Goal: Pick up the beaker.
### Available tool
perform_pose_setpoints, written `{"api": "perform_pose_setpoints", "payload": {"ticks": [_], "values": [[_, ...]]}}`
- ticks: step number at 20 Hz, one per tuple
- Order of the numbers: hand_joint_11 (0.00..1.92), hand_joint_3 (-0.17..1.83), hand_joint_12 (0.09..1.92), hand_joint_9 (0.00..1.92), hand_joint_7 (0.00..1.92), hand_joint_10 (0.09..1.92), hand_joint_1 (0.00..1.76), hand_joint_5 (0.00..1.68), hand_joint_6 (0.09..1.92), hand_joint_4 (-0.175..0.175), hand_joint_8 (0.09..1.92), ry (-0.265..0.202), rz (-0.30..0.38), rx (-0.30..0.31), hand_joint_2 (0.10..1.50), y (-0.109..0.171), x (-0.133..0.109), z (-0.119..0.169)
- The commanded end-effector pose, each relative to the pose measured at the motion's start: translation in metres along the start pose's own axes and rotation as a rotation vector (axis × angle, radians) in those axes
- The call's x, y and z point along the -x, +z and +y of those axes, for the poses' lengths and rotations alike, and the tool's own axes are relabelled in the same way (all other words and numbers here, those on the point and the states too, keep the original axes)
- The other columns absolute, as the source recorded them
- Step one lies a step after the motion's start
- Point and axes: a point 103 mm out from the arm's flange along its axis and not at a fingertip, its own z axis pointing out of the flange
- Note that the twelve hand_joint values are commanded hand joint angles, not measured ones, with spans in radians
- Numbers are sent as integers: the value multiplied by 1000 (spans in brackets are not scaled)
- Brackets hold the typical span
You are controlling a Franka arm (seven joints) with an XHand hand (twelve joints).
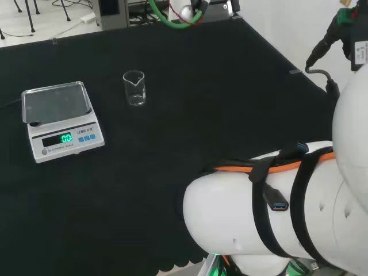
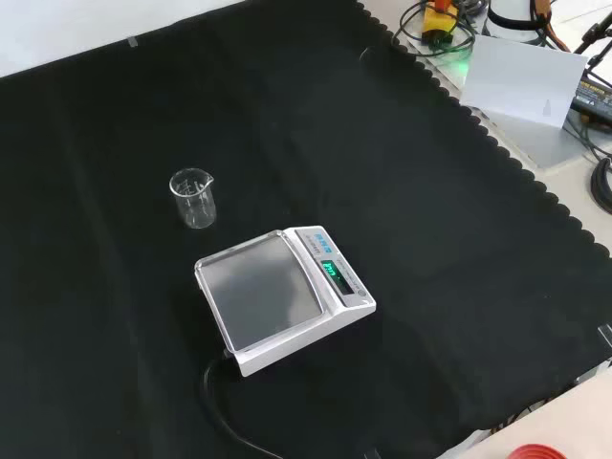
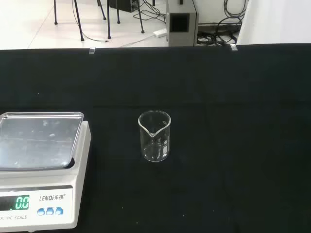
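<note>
1. Black cloth [image 2: 449,239] covers the bench; scalloped edge, cables and chair legs beyond.
2. Beaker [image 1: 134,88], 1 item, clear glass, upright, apparently empty, resting on the cloth, untouched. Long axis vertical. Spout faces the wrist camera in the wrist view.
3. Scale [image 2: 282,296], white, steel pan bare, green display lit, standing near the beaker but apart from it.
4. Hand: finger state cannot be told. Judging by the wrist view, the beaker [image 3: 154,136] lies straight ahead of the palm, well apart; approach not yet begun.
5. Print on the scale's front panel: not transcribed.
</note>
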Motion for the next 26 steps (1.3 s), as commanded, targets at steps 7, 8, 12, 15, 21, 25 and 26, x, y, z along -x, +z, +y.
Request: {"api": "perform_pose_setpoints", "payload": {"ticks": [7,8,12,15,21,25,26], "values": [[220,80,1505,376,226,777,556,304,87,-12,651,122,-27,29,756,-90,68,-88],[220,79,1505,373,226,786,557,305,87,-12,652,122,-35,29,757,-90,68,-88],[221,77,1506,381,231,801,562,305,87,-12,656,183,-54,-1,757,-68,65,-34],[222,77,1506,383,235,803,564,302,87,-11,657,88,-23,-115,757,-39,39,21],[218,75,1505,383,232,804,569,277,87,-13,656,82,37,-122,757,-6,50,88],[218,75,1505,379,224,803,571,255,87,-12,654,82,34,-152,758,9,61,116],[218,75,1505,377,222,803,572,250,87,-11,654,84,38,-159,758,13,63,122]]}}
